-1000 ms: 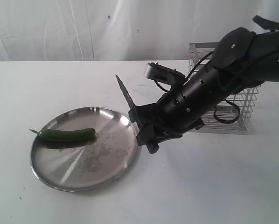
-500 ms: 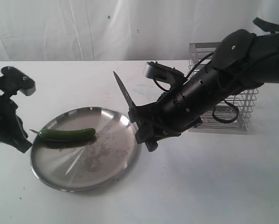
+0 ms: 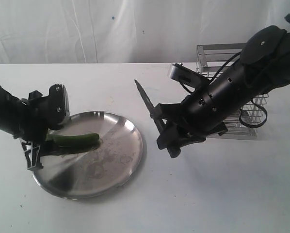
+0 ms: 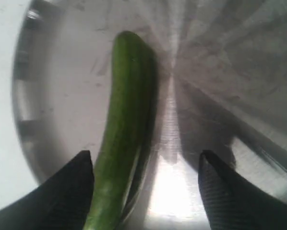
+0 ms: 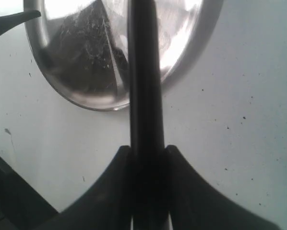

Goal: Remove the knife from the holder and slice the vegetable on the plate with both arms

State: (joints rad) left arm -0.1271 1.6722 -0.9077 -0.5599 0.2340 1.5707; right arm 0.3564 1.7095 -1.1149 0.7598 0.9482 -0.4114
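Between right hand (image 5: 146,158) fingers, knife (image 5: 144,72); left wrist shows vegetable (image 4: 124,124), seemingly ungripped.

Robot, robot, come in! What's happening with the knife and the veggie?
Right end effector shut on knife, off the plate. Left end effector open around vegetable. Nothing between.

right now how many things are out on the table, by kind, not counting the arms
knife: 1
holder: 1
vegetable: 1
plate: 1
total: 4
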